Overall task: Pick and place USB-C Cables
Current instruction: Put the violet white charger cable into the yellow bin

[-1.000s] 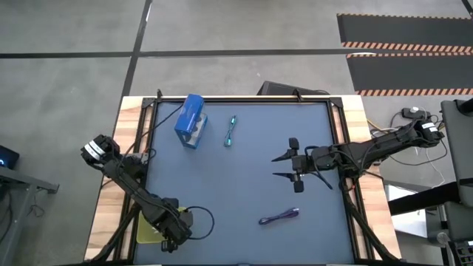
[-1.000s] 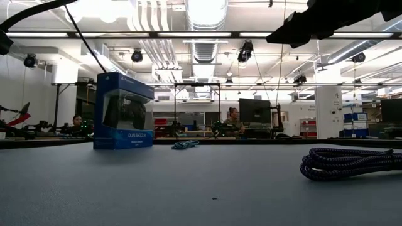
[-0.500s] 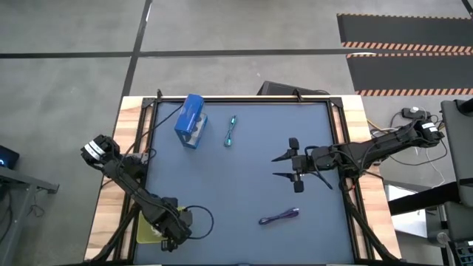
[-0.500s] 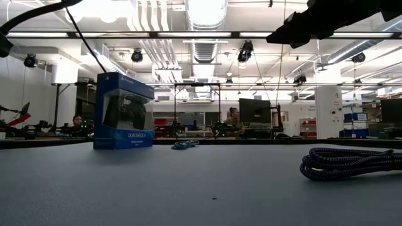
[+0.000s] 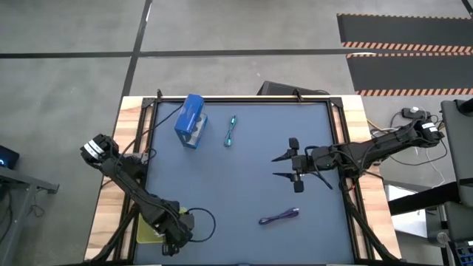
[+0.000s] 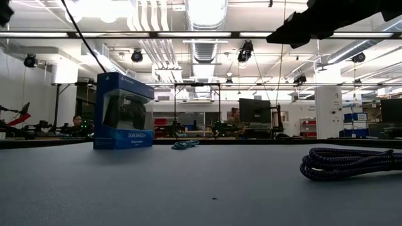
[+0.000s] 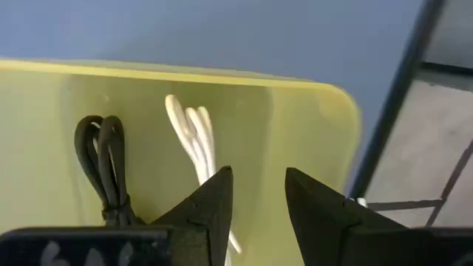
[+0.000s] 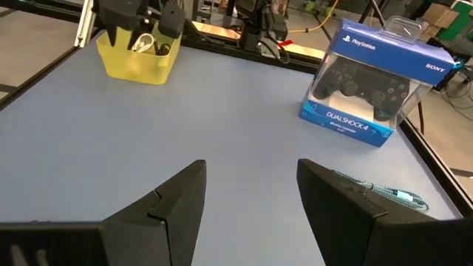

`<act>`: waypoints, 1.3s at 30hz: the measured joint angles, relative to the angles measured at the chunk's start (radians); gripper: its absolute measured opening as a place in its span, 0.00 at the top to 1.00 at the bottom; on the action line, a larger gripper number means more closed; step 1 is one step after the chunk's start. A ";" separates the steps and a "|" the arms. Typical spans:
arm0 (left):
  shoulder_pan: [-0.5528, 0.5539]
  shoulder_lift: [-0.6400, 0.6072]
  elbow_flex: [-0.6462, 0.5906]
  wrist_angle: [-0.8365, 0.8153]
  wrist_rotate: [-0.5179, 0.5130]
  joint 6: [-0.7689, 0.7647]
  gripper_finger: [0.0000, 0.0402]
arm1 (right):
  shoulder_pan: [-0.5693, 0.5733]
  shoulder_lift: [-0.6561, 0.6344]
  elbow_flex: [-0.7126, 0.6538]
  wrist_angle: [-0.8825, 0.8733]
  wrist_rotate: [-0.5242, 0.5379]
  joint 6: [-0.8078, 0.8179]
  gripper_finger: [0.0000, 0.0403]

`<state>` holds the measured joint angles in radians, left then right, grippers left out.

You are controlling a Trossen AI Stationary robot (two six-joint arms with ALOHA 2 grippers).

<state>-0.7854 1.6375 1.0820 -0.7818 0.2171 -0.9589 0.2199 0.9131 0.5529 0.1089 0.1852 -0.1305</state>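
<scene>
My left gripper (image 7: pixel 255 193) hangs over the yellow bin (image 7: pixel 310 140) at the table's near-left corner, fingers a little apart, empty. Inside: black cable (image 7: pixel 103 166) & white cable (image 7: pixel 194 140). My right gripper (image 5: pixel 283 167) hovers mid-table, half open, empty. Teal cable (image 5: pixel 231 131) lies beside the blue controller box (image 5: pixel 190 121); purple cable (image 5: pixel 279 216) near the front edge. Both prob. light, floppy, braided; best pinched across the bundle's middle. Both wrist views show the bin's contents; low view shows purple's weave.
</scene>
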 joint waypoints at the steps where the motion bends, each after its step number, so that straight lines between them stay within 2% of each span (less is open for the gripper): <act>1: 0.003 -0.005 0.008 -0.012 0.000 0.000 0.73 | 0.000 0.000 0.000 0.000 0.000 0.000 0.49; 7: 0.021 -0.040 0.061 -0.144 0.001 -0.107 0.73 | 0.000 0.000 0.000 0.022 0.000 0.000 0.49; 12: 0.037 -0.086 0.101 -0.146 -0.020 -0.214 0.73 | 0.000 0.000 0.000 0.056 -0.001 0.032 0.49; 16: 0.057 -0.111 0.131 -0.143 -0.156 -0.232 0.73 | 0.005 0.000 0.000 0.059 -0.002 0.095 0.49; 20: 0.083 -0.131 0.143 -0.141 -0.327 -0.139 0.73 | 0.034 0.000 0.000 0.046 -0.010 0.155 0.49; 25: 0.148 -0.136 0.156 -0.135 -0.697 0.036 0.73 | 0.068 0.000 0.000 0.027 -0.010 0.167 0.49; 27: 0.187 -0.136 0.152 -0.115 -0.806 0.089 0.73 | 0.071 0.000 0.000 0.025 -0.010 0.189 0.49; 31: 0.279 -0.113 0.144 -0.078 -0.904 0.177 0.73 | 0.071 0.002 0.000 -0.004 -0.010 0.217 0.49; 35: 0.378 -0.081 0.116 0.036 -0.909 0.288 0.73 | 0.071 0.025 -0.001 -0.027 -0.002 0.222 0.49; 39: 0.460 -0.059 0.072 0.170 -0.907 0.320 0.73 | 0.071 0.067 -0.001 -0.026 -0.002 0.236 0.49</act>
<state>-0.3259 1.5787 1.1537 -0.6121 -0.6894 -0.6392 0.2905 0.9796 0.5518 0.0825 0.1837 0.1055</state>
